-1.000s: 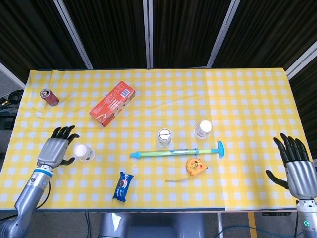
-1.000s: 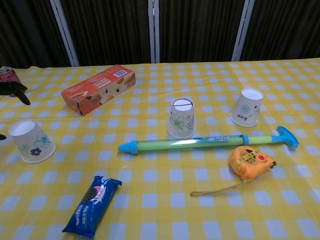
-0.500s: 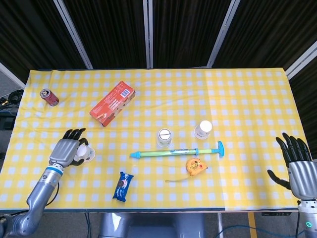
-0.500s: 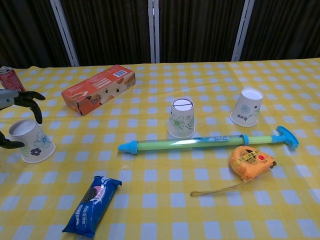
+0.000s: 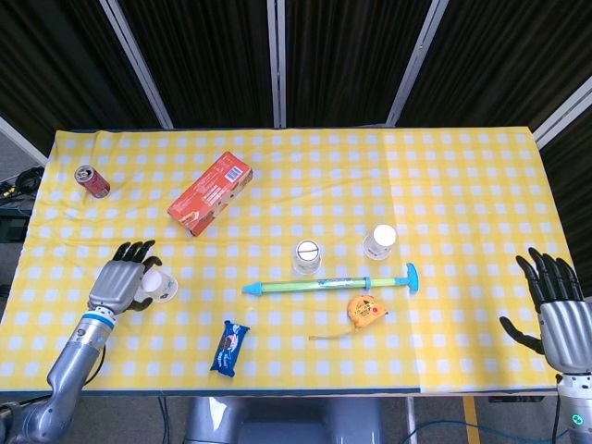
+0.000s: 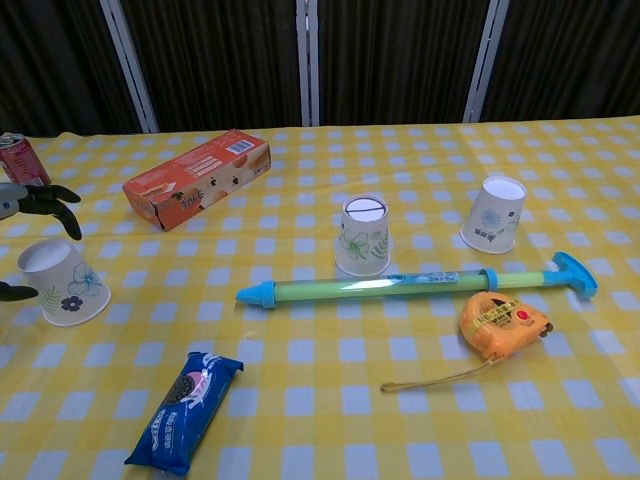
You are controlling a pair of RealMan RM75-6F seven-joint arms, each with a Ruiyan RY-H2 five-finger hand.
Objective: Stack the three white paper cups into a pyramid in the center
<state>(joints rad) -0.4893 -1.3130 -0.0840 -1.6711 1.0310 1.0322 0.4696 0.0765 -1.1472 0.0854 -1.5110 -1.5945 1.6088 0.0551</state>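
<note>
The left hand [image 5: 118, 283] sits around the far-left cup [image 6: 64, 282], fingers spread and not yet gripping, well left of the middle cup [image 5: 307, 255]. It'd probably want to close gently on the wall, since thin paper crushes easily. The right hand [image 5: 555, 310] hangs open and empty, far right of that same cup.

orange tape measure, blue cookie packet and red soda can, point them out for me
orange tape measure [image 6: 505, 322], chest view, on top of its casing
blue cookie packet [image 6: 185, 410], chest view, middle of the wrapper
red soda can [image 5: 92, 181], head view, on its side wall
</note>
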